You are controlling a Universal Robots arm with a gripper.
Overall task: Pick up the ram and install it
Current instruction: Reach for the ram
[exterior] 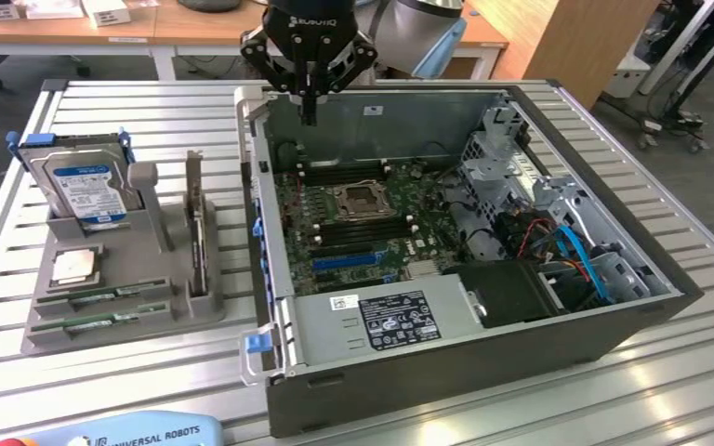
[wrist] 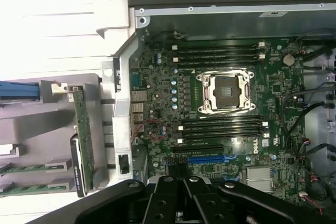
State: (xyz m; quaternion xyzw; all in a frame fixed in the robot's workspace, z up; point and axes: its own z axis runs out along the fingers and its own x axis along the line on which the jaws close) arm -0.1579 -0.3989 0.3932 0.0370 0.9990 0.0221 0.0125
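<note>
Ram [exterior: 109, 295] well apart from tool [exterior: 309, 110]

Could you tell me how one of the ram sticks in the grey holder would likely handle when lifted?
The ram is a thin, narrow board, so it is probably light and stiff. It sits in a slot of the grey holder, so it may bind if pulled askew. Only its slim edge is exposed, so a grip could slip.

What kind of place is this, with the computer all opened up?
Probably a robotics lab or workshop: a robot gripper hangs above an open computer case on a slatted metal table, with office desks behind.
</note>
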